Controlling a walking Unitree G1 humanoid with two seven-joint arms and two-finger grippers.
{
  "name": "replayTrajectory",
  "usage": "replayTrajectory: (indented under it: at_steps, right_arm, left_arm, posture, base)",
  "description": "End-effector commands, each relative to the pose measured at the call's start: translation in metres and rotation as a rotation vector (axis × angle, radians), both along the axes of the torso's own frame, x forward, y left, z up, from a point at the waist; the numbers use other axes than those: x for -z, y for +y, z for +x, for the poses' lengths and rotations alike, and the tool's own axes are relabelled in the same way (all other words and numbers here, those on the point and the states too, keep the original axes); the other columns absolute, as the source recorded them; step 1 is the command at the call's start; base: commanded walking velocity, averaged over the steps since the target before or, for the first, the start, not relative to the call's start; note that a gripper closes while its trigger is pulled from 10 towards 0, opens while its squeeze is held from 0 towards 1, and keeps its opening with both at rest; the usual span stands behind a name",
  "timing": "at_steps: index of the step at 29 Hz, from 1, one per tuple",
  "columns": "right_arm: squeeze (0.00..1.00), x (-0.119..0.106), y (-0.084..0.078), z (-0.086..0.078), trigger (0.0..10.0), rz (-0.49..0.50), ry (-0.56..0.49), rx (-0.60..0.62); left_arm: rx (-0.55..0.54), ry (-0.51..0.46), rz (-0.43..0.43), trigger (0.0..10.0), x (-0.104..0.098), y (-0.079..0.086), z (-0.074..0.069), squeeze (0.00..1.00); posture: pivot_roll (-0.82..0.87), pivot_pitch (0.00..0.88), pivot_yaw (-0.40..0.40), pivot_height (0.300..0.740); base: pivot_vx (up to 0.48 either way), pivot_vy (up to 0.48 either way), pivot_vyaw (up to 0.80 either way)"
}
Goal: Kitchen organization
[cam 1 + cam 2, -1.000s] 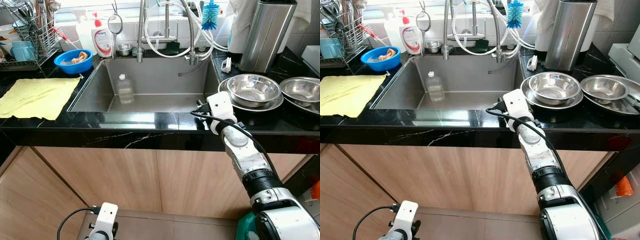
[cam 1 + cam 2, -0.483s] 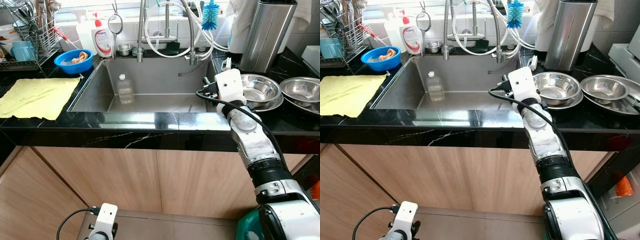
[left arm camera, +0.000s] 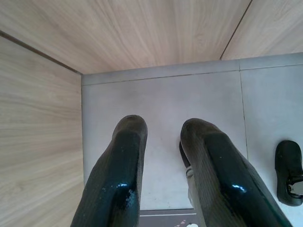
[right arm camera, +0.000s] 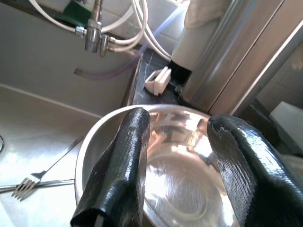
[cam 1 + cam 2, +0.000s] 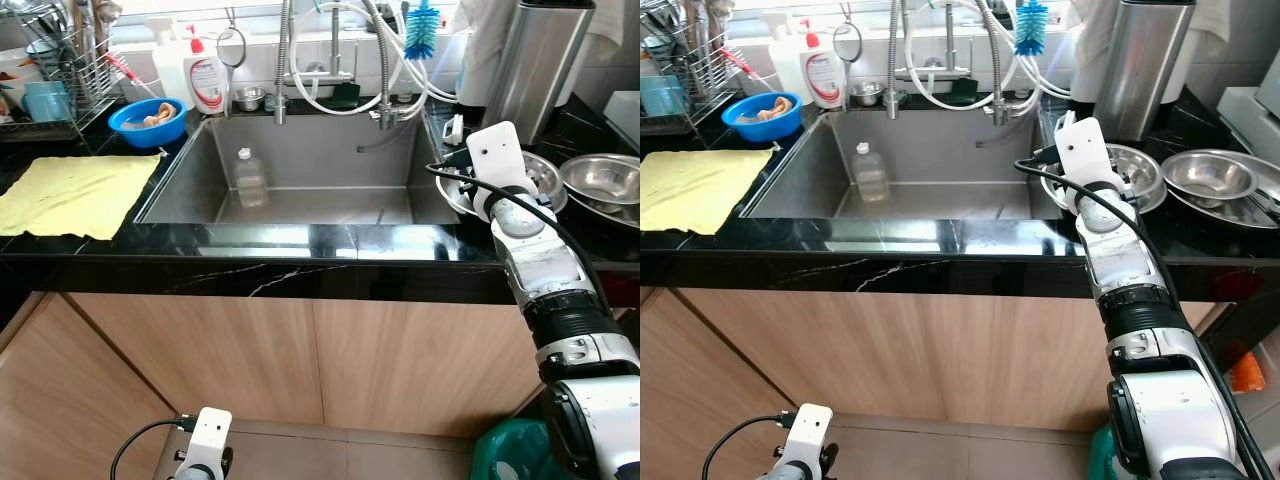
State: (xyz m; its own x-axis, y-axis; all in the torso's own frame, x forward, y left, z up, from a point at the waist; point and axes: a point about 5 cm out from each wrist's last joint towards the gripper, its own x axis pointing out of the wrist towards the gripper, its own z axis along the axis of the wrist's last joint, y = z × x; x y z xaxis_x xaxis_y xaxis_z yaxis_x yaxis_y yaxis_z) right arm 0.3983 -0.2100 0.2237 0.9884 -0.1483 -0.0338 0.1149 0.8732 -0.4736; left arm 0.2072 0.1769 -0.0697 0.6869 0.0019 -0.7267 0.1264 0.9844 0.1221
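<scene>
right gripper spread over steel bowl at sink edge

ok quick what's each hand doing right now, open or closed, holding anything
Left hand: open, holding nothing, hanging low by the wooden cabinet over the grey floor.
Right hand: open, holding nothing, over the round shiny steel bowl beside the sink.
</scene>
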Motion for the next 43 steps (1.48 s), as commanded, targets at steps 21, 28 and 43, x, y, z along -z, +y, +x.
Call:
replayTrajectory:
  at_steps: [21,28,43]
  right_arm:
    - [0.0,-0.002,0.003,0.005,10.0,0.08,0.047,-0.01]
    - [0.0,-0.012,0.006,0.006,10.0,0.084,-0.011,-0.037]
    - [0.0,-0.012,-0.015,-0.012,10.0,0.432,-0.267,0.193]
  left_arm:
    - [-0.01,-0.01,0.01,10.0,-0.002,0.007,0.001,0.0]
    - [-0.005,-0.03,0.01,10.0,-0.004,0.005,0.004,0.0]
    - [0.024,-0.113,0.009,10.0,-0.017,-0.003,0.02,0.0]
  posture:
    - [-0.06,0.0,0.083,0.74]
    - [-0.06,0.0,0.079,0.74]
    - [-0.07,0.0,0.081,0.74]
  base:
    - [0.0,0.0,0.0]
    - [0.0,0.0,0.0]
    - [0.0,0.0,0.0]
